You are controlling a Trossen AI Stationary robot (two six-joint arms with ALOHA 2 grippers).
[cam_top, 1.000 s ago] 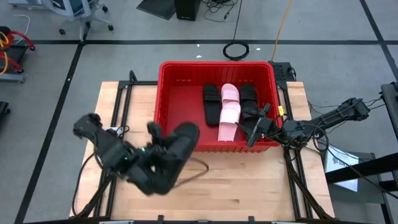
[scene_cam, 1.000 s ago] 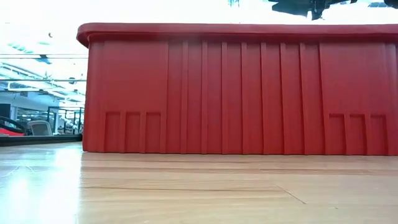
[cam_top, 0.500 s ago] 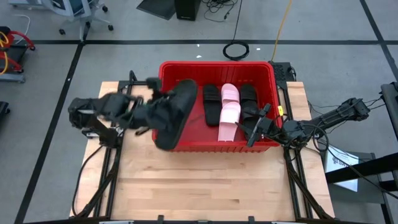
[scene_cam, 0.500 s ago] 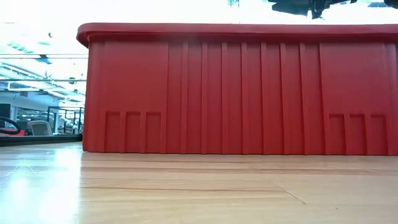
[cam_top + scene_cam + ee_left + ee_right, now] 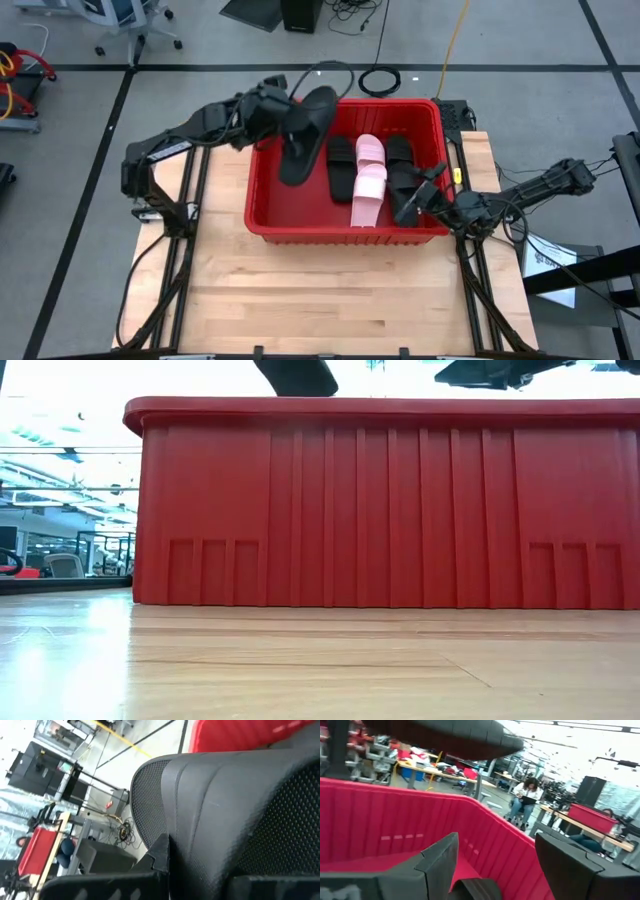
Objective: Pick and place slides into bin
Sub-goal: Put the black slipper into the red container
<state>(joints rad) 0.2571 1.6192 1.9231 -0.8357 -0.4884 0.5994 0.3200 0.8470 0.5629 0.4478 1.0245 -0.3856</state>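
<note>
1. A black slide (image 5: 305,135) hangs tilted in the air over the far-left part of the red bin (image 5: 262,215), its toe end jutting past the far rim. In the low view only its dark sole (image 5: 296,375) shows above the bin's top edge.

2. The left gripper (image 5: 272,108) pinches this slide near its far end. The right half of the left wrist view is almost filled by the textured strap and footbed (image 5: 240,815), so the hold looks firm.

3. Already in the bin lie one black slide (image 5: 341,165), two pale pink slides (image 5: 369,178) beside it and another black slide (image 5: 400,160) towards the right wall. That makes four by my count, though overlap leaves the black tally uncertain.

4. The right gripper (image 5: 428,195) waits with fingers spread just inside the bin's right side, holding nothing. One finger (image 5: 437,862) shows wide apart from the other.

5. The wooden table (image 5: 330,300) shows no slides left on it. Judging by this, the carried slide is the last, and only its release into the bin remains.
</note>
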